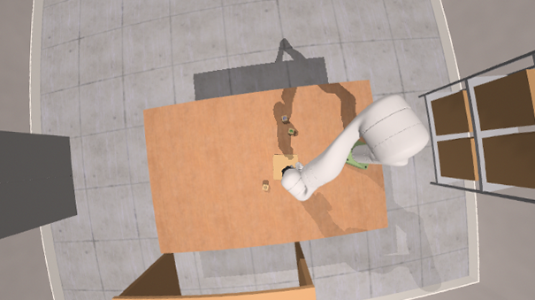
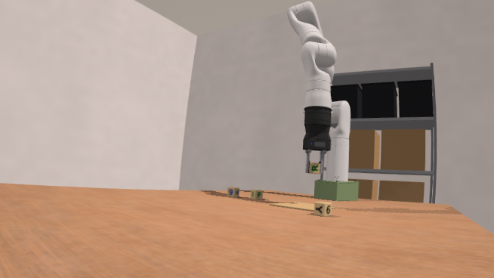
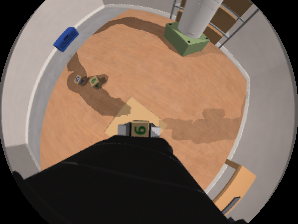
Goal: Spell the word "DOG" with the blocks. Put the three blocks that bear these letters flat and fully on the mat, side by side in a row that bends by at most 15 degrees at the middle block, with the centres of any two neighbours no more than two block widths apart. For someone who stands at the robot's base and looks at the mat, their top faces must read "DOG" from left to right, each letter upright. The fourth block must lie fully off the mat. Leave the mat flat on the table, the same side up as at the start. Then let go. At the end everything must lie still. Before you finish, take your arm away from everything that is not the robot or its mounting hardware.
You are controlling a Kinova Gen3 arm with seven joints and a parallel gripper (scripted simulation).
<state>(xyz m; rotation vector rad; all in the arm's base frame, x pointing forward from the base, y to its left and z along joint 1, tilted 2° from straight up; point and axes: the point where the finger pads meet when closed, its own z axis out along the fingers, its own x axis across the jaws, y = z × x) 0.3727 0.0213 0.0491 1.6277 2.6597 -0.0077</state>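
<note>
My gripper (image 2: 314,168) is shut on a wooden letter block (image 2: 314,168) and holds it in the air above the thin tan mat (image 2: 292,205). The side facing the exterior camera shows a green "R". In the wrist view the held block (image 3: 140,128) shows a green character on its top face, which I cannot read, with the mat (image 3: 136,111) below it. A block showing "Y" and "6" on its sides (image 2: 322,208) lies on the table just off the mat's near edge. Two more blocks, one with a blue "9" (image 2: 233,192) and one with a green "F" (image 2: 257,194), lie further off beyond the mat.
The arm's green base (image 2: 336,189) stands at the table's far edge behind the mat. A metal shelf with brown boxes (image 2: 393,151) stands behind the table. From above, the arm (image 1: 331,163) covers part of the mat (image 1: 283,164).
</note>
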